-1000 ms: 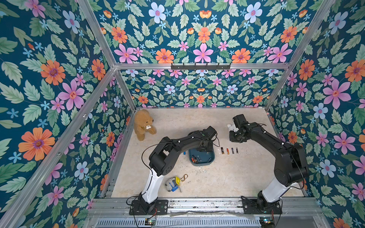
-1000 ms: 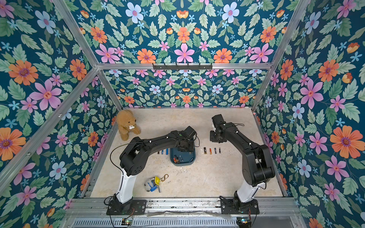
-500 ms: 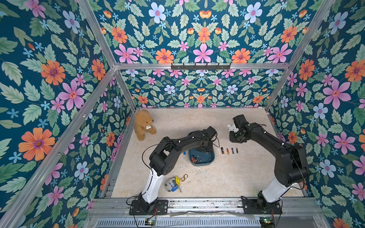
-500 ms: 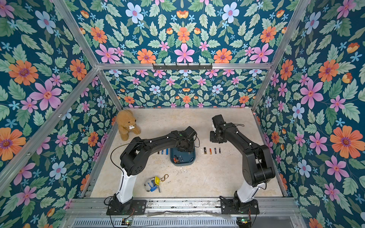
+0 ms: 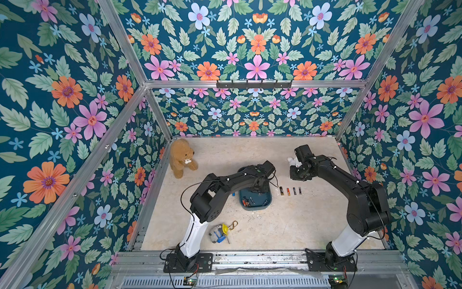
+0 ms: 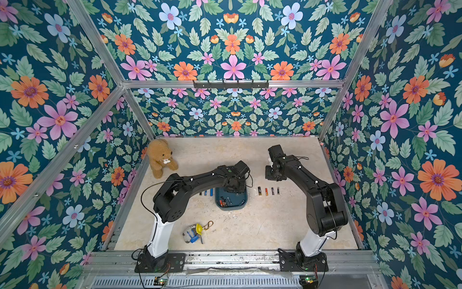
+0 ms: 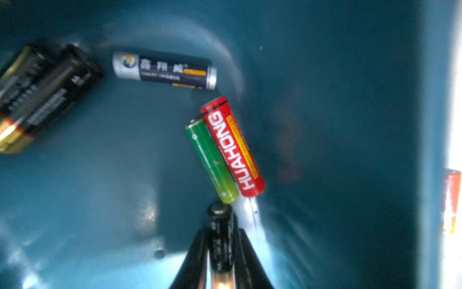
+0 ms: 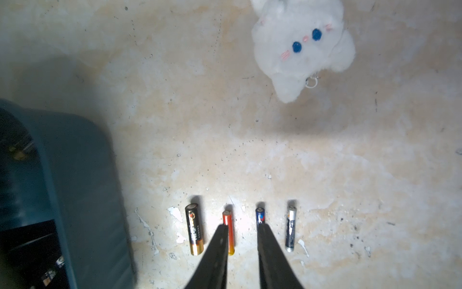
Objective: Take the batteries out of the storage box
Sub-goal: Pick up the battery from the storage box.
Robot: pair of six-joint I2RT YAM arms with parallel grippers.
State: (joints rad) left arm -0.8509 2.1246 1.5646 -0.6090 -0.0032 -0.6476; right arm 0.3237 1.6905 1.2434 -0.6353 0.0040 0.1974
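Well, I had the left claw [image 7: 221, 231] down inside the box [image 7: 350, 125], clenched on a black battery [image 7: 220, 225] held lengthwise between its fingers. On the box floor just past it lay a red battery [image 7: 232, 147] and a green battery [image 7: 211, 160], touching side by side. A silver-and-navy battery [image 7: 163, 70] lay near them, and two black-and-gold batteries [image 7: 37, 100] sat farther off.

The right claw [image 8: 243, 226] hung released over the table [image 8: 275, 150], jaws parted with nothing between them. It was above a row of four batteries [image 5: 290, 191] lying parallel just right of the box. In a top view a few loose batteries [image 6: 206, 192] lay on the table at the box's left side.

The table was a pale beige, marbled surface, scuffed and specked, with white chipped flecks around the row. The box [image 5: 263, 201] [image 6: 241, 201] sat about mid-table in both top views.

A teddy [image 5: 181, 157] sat near the far left corner. A white plush [image 8: 300, 45] lay beyond the row, and a keychain toy [image 5: 220, 232] lay near the left arm's base.

Teal wallpaper [image 5: 250, 50] with pink, orange and blue flowers covered every wall. Aluminium rails [image 5: 325, 83] framed it, and a black hook rack [image 5: 253, 85] hung on the back one.
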